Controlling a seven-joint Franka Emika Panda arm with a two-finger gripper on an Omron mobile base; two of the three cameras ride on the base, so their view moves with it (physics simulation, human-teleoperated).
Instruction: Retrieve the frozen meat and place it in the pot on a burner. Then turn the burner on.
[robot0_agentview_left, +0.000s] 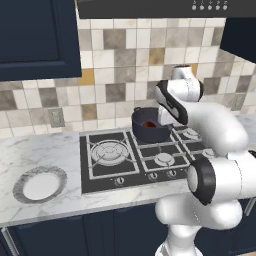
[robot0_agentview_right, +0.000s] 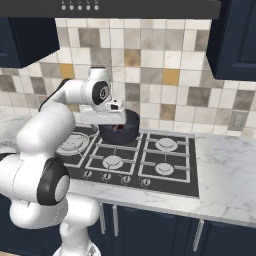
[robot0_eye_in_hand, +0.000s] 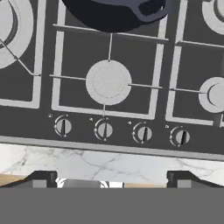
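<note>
Meat in pot, tool spread and empty.
frozen meat (robot0_agentview_left: 149, 123) lies inside pot (robot0_agentview_left: 150, 127) on far burner; tool (robot0_eye_in_hand: 111, 177) nearer, over the knobs (robot0_eye_in_hand: 104, 130).

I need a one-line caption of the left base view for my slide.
Simulated kitchen: frozen meat lies in the pot on a rear burner, white arm bent above, plate left.

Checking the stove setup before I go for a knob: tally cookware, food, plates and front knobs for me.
Pot: 1
Frozen meat, in the pot: 1
Plate: 1
Knobs: 4 in hand view
Total: 7
</note>
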